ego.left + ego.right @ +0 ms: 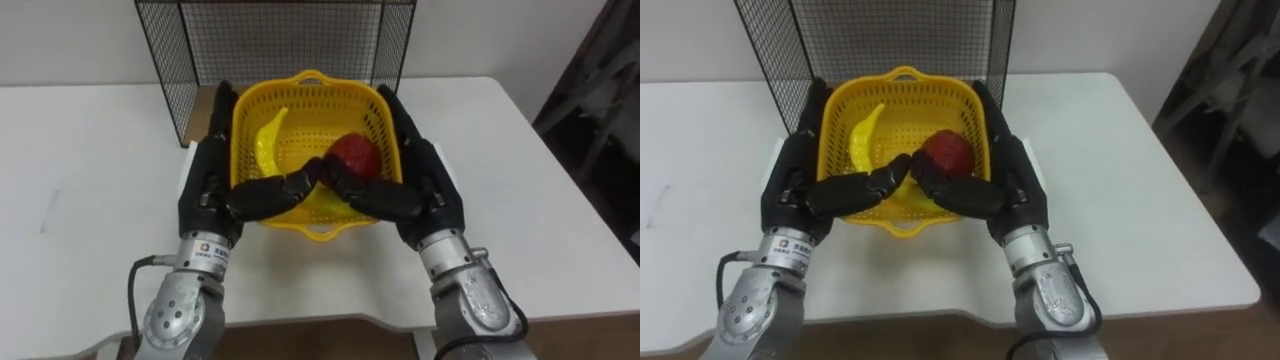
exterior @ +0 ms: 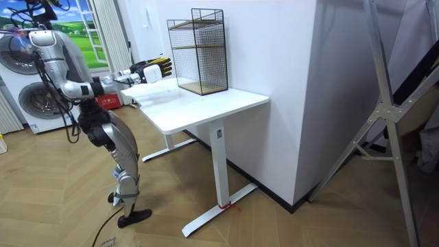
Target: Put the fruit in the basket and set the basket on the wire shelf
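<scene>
Yellow basket (image 1: pixel 310 112), holding a banana (image 1: pixel 268 140) and a red fruit (image 1: pixel 352 155), sits clamped between both hands over the tabletop (image 1: pixel 90 170). Left hand (image 1: pixel 205 185) and right hand (image 1: pixel 430 190) lay straight fingers along the side walls, thumbs hooked over the near rim. The wire shelf (image 1: pixel 270 40) stands directly ahead, just beyond the far rim, so the move likely runs straight forward.
</scene>
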